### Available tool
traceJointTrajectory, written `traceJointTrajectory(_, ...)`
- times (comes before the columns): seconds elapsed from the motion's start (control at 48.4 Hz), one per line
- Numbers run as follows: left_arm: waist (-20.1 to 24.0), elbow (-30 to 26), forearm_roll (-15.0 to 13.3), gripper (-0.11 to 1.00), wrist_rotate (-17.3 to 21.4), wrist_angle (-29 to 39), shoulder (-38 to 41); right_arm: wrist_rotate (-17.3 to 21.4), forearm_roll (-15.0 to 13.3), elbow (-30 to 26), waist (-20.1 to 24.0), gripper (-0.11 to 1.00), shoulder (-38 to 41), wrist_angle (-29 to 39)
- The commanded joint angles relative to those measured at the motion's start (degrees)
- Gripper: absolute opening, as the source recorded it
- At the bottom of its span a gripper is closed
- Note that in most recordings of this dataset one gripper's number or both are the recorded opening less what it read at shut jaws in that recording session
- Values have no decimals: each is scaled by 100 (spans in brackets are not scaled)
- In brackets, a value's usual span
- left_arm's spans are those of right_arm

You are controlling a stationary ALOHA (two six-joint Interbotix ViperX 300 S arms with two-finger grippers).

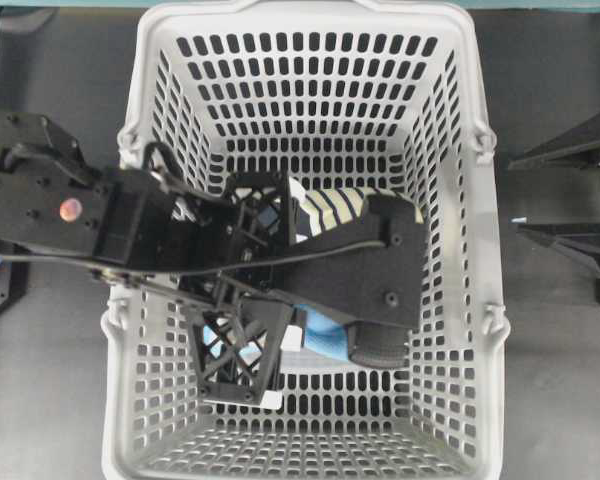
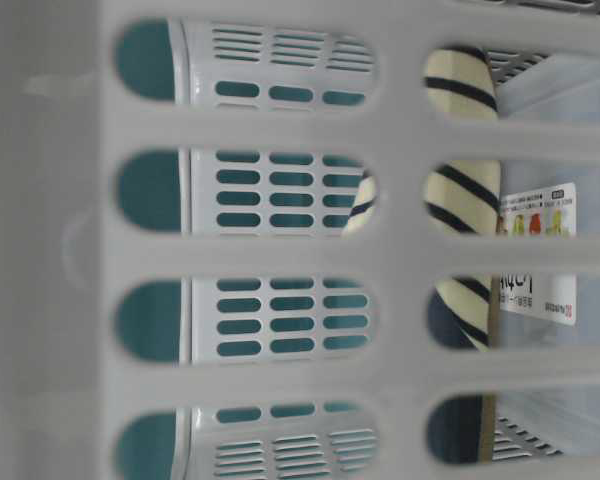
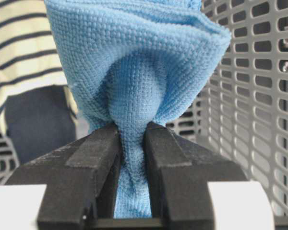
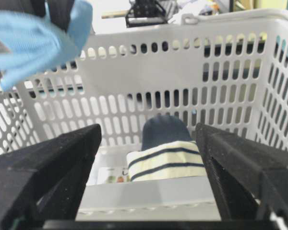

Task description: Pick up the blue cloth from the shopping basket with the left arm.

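The blue cloth (image 3: 134, 62) is bunched and pinched between the black jaws of my left gripper (image 3: 132, 129), which is shut on it. From overhead the left arm reaches from the left into the shopping basket (image 1: 490, 250). It hides most of the blue cloth (image 1: 325, 338), which shows beside the left gripper (image 1: 355, 345). In the right wrist view the blue cloth (image 4: 33, 43) hangs high at the upper left, in front of the basket wall (image 4: 182, 81). My right gripper (image 1: 513, 195) stands open outside the basket's right side, with nothing between its fingers (image 4: 148, 132).
A navy and cream striped fabric roll (image 1: 340, 205) (image 4: 165, 160) lies in the basket near its middle, behind the cloth (image 3: 19, 48). A clear lidded container with a printed label (image 2: 550, 230) lies on the basket floor beside it. Slotted walls (image 3: 259, 96) close in on all sides.
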Motion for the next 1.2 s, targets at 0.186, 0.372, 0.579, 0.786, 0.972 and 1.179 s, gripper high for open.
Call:
traceJointTrajectory(0.186, 53, -229, 26, 14, -9, 114, 18, 0, 9, -26, 0, 76, 18, -62)
traceJointTrajectory(0.372, 53, -229, 26, 14, -9, 114, 26, -9, 9, -26, 0, 76, 9, -62)
traceJointTrajectory(0.579, 44, -220, 26, 14, -9, 141, 35, 0, 9, -9, 0, 76, 9, -62)
traceJointTrajectory(0.786, 44, -211, 26, 14, -9, 149, 35, 0, 9, -9, 0, 76, 9, -62)
traceJointTrajectory(0.972, 44, -193, 18, 14, -9, 211, 35, 0, 9, -9, 0, 76, 9, -62)
traceJointTrajectory(1.179, 44, -193, 26, 14, -9, 246, 35, 9, 9, -9, 0, 76, 9, -62)
